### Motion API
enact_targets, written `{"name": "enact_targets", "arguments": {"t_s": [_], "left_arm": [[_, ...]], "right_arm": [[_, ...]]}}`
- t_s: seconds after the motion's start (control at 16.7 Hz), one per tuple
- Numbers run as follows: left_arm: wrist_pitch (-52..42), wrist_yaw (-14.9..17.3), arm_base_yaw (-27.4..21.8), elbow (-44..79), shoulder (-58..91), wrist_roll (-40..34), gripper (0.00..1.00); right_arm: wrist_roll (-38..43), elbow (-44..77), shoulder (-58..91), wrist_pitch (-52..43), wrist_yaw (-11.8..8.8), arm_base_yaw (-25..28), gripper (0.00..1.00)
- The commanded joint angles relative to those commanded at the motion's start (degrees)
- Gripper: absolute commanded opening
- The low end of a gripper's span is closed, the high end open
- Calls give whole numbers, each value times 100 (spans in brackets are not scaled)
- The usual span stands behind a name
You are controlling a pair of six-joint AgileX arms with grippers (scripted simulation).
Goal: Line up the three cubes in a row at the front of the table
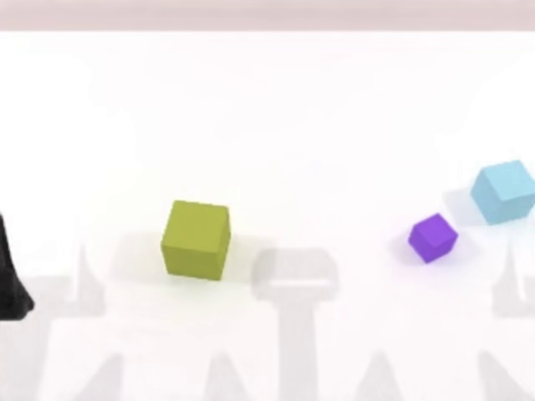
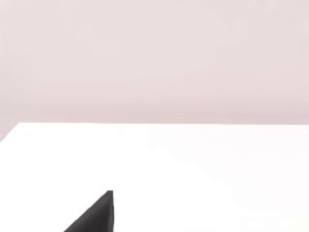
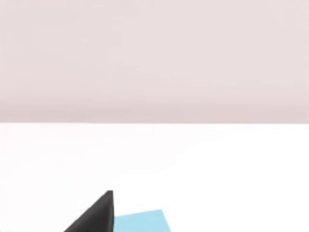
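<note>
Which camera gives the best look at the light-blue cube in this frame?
The top view: the light-blue cube sits whole on the table at its right side, beside the purple cube. The right wrist view catches only a strip of it past the right claw's finger. The left wrist view misses it.

Light: bright, washed-out white table (image 1: pixel 276 125).
Shadows: soft grey patches beside the olive-green cube (image 1: pixel 196 239), along the front.
Focus: soft, edges blurred.
</note>
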Motion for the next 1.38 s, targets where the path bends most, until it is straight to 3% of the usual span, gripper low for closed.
{"name": "enact_targets", "arguments": {"t_s": [0.24, 0.48, 1.38], "left_arm": [[0, 0, 0, 0, 0, 0, 100], [0, 0, 0, 0, 0, 0, 100], [0, 0, 0, 0, 0, 0, 100]], "right_arm": [[-10, 175, 176, -112, -7, 49, 100], [-79, 1161, 1264, -790, -18, 296, 100], [-593, 7471, 9582, -5375, 16, 1779, 100]]}}
